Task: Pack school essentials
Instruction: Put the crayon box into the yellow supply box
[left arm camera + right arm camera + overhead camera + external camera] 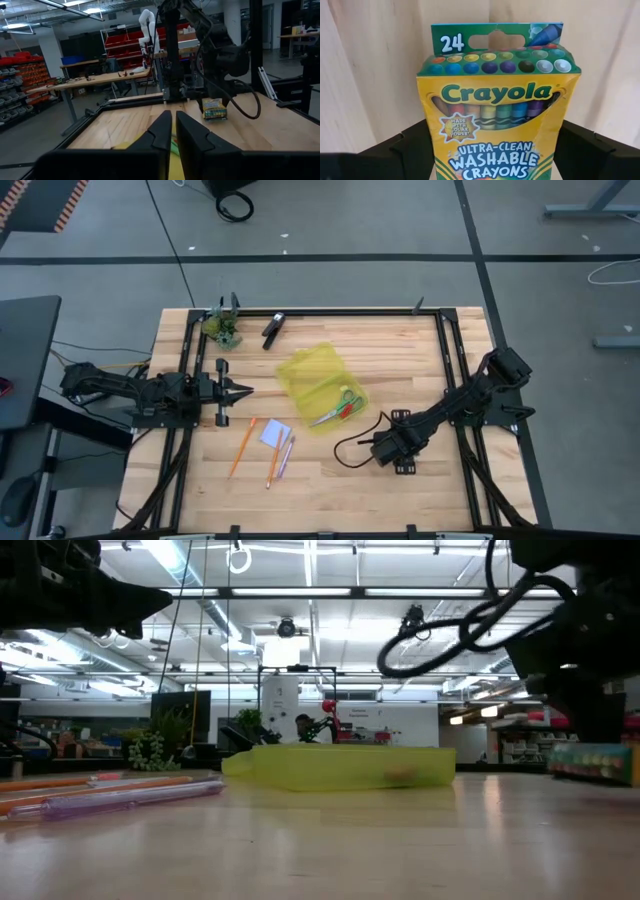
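The yellow case [322, 387] lies mid-counter, between my arms. My right pincer [495, 150] is clamped on the crayon box [497, 100] at the counter's right side; a loose grip could drop it short. My left pincer [172, 132], fingers nearly closed, waits empty.

My two arms are matte black and jointed; a black cable [352, 442] loops off my right arm, and my left gripper [173, 135] has wedge-shaped black fingers.
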Action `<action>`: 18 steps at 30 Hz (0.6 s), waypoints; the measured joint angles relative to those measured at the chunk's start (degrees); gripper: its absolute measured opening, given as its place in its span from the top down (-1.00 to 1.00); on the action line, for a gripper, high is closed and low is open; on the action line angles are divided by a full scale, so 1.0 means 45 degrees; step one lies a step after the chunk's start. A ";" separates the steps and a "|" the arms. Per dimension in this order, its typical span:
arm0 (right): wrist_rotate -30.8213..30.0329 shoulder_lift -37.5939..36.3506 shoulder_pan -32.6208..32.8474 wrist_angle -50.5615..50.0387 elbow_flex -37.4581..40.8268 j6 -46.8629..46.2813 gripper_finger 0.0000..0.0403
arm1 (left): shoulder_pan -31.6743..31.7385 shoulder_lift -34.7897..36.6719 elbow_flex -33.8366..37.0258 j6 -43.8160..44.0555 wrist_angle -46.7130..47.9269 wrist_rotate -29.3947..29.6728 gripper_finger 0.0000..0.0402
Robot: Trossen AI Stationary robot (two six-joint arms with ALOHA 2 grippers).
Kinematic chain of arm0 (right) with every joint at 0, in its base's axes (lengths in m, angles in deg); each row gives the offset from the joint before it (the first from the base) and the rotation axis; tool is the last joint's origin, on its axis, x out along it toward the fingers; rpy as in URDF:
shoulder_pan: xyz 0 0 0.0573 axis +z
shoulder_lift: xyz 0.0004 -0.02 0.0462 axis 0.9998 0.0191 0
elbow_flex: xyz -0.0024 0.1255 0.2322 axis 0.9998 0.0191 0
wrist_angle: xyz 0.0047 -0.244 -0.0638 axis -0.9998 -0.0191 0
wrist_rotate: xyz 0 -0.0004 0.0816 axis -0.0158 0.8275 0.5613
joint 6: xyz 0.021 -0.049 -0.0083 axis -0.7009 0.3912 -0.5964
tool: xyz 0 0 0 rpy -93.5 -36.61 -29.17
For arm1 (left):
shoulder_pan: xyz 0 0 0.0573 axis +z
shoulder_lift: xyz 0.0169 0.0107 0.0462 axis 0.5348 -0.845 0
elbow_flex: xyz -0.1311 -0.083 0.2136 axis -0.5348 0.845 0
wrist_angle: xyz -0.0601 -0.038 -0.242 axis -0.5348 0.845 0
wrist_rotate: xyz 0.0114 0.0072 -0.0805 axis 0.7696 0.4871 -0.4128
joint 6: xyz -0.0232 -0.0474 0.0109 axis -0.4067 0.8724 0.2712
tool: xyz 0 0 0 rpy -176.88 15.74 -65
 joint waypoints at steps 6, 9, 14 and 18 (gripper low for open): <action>-0.0456 -0.0005 -0.0553 -0.0186 -0.0794 0.1006 -0.67 | -0.0002 -0.0002 0.0000 0.0000 0.0000 0.0000 0.88; -0.0676 -0.0005 -0.0887 -0.0293 -0.1157 0.1566 -0.67 | 0.0000 -0.0001 0.0000 0.0000 0.0003 -0.0002 0.88; -0.0743 -0.0010 -0.1508 -0.0314 -0.1570 0.2495 -0.67 | 0.0000 -0.0004 0.0000 0.0000 0.0000 -0.0004 0.84; -0.0744 -0.0010 -0.2012 -0.0322 -0.1801 0.3317 -0.67 | 0.0000 -0.0003 0.0000 0.0000 0.0000 -0.0003 0.83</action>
